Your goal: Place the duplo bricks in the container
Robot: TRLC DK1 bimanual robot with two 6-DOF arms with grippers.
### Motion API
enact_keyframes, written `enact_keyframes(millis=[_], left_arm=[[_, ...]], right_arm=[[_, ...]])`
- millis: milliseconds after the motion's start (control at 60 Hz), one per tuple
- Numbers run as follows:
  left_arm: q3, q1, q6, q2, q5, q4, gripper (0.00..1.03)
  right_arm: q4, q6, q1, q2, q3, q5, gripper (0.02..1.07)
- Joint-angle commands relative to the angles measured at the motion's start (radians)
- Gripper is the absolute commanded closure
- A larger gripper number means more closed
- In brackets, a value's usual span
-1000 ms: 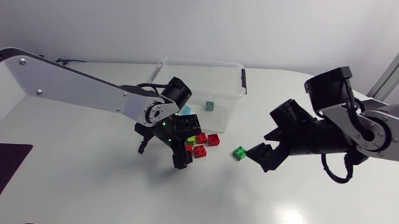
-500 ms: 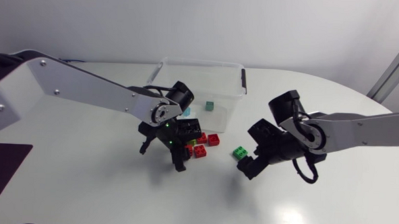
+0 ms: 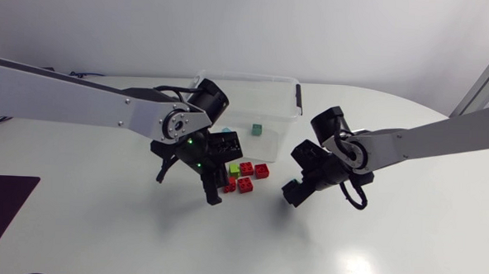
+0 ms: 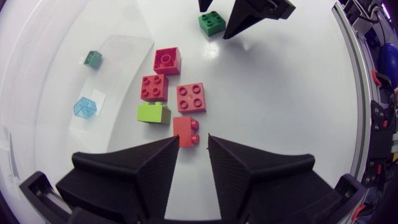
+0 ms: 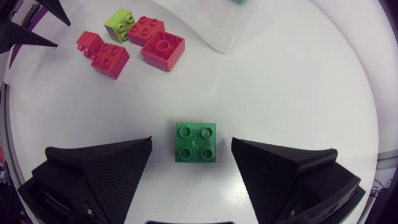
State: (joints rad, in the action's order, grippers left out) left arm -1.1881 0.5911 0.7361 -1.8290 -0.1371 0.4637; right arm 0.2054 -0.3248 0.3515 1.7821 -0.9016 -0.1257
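Several duplo bricks lie in front of the clear container [image 3: 289, 110]: an upside-down red brick [image 4: 166, 60], two red square bricks [image 4: 154, 87] [image 4: 191, 98], a lime brick [image 4: 154, 113] and a small red brick [image 4: 186, 132]. My left gripper [image 4: 193, 137] [image 3: 219, 188] is partly open above the small red brick. A green brick [image 5: 196, 142] [image 4: 212, 23] sits on the table between the fingers of my right gripper [image 5: 191, 149] [image 3: 296, 191], which is open with a gap on each side. The head view hides the green brick under that gripper.
Inside the container lie a teal brick [image 3: 257, 128] and a see-through blue brick [image 4: 85, 106]. The container's front wall [image 4: 112, 56] stands just behind the brick cluster. My two grippers are close, about one brick cluster apart.
My left gripper's fingers partly closed above the small red brick. My right arm swung left and came down over the green brick, which now sits between its fingers.
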Motion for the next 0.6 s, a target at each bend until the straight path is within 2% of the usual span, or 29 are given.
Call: enact_keyframes(millis=[0, 33, 100, 117, 217, 583], left_arm=[[0.021, -0.007, 0.034, -0.026, -0.009, 0.010, 0.67], [0.019, -0.007, 0.036, -0.032, -0.009, 0.010, 0.63], [0.010, -0.005, 0.037, -0.050, -0.009, 0.010, 0.37], [0.008, -0.005, 0.037, -0.055, -0.009, 0.010, 0.33], [-0.015, -0.004, 0.040, -0.088, -0.009, 0.010, 0.21], [-0.108, 0.009, 0.037, -0.181, -0.006, 0.046, 0.21]], right_arm=[[-0.004, -0.008, -0.003, 0.019, -0.014, 0.009, 0.16], [-0.004, -0.008, -0.002, 0.019, -0.013, 0.009, 0.16], [-0.004, -0.011, -0.002, 0.019, -0.008, 0.009, 0.16], [-0.004, -0.013, -0.002, 0.019, -0.006, 0.009, 0.16], [-0.004, -0.014, -0.002, 0.017, -0.003, 0.009, 0.16], [-0.006, -0.017, -0.006, 0.008, 0.004, 0.006, 0.16]])
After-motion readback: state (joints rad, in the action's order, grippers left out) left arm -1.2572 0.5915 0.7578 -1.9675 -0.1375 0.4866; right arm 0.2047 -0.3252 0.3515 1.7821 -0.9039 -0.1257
